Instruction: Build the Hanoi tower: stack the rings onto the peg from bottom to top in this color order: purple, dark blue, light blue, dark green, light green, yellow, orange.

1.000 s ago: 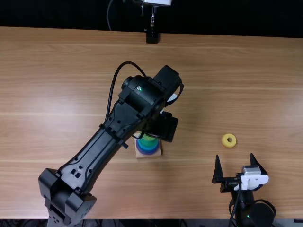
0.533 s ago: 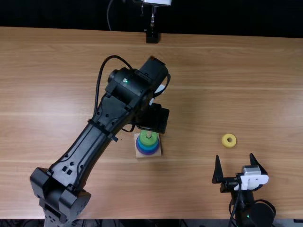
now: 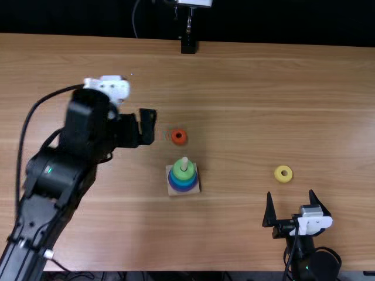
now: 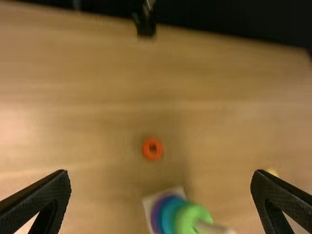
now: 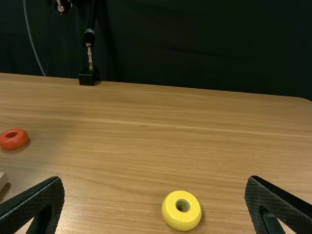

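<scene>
Two rings are left off the tower as I look at it: the yellow ring (image 3: 278,174) and the orange ring (image 3: 174,138). Both lie on the surface (image 3: 234,234), apart from each other. The orange one is just on the far side of the tower's base (image 3: 196,189) and slightly left; the yellow one is well off to the right.

On the peg (image 3: 184,163) I can pick out a purple ring (image 3: 183,190) lowest, then blue shades, with a light green ring (image 3: 183,175) on top. That fits the order asked for, so I judge the lower part of the build done. I can't confirm the dark green layer, since the rings crowd together under the top one. The peg's tip stands bare above the stack, ready for more.

My left end effector (image 4: 160,172) is spread wide and holds nothing, off to the left of the tower. My right end effector (image 3: 290,193) is also spread and empty, on the near right, with the yellow ring just beyond its fingertips.

By my count, yellow has to go on next and orange last. The right arm looks better placed for yellow, the left for orange. I'd keep orange off the peg until yellow is seated, or I'd have to undo it.
</scene>
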`<state>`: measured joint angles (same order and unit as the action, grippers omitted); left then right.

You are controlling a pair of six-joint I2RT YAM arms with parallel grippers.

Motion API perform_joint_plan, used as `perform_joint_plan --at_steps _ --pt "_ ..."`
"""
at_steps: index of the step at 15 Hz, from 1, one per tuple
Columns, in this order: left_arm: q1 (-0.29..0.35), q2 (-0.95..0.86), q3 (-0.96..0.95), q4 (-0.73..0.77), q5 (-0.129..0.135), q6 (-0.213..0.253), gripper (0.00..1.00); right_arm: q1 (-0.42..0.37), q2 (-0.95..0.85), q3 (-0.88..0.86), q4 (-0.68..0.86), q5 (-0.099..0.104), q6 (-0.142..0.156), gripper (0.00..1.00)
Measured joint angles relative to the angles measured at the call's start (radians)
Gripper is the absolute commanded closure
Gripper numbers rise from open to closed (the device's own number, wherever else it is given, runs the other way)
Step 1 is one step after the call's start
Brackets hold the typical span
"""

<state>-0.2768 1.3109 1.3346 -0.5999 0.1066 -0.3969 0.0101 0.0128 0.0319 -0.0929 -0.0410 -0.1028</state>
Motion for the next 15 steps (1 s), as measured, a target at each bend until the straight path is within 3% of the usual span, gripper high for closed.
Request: perform_joint_plan --at_steps 4,9,11,13,15 --pt "0.179 -0.422 -0.481 0.219 -0.002 0.0 0.0 0.0 0.0 0.0 0.0 0.0 -0.001 0.0" --pt "0.2 -0.846 -0.983 0.388 -0.006 0.004 0.0 0.0 0.0 0.0 0.0 0.0 0.0 0.0" --pt "0.2 -0.963 -1.083 0.398 -0.022 0.053 0.0 0.0 0.0 0.0 0.0 0.0 0.0 0.0" --pt "0.2 -1.082 -1.179 0.397 -0.029 0.132 0.0 0.0 0.0 0.0 0.0 0.0 0.0 0.0" --pt "0.2 -1.203 -1.246 0.397 -0.033 0.174 0.0 0.0 0.0 0.0 0.0 0.0 0.0 0.0"
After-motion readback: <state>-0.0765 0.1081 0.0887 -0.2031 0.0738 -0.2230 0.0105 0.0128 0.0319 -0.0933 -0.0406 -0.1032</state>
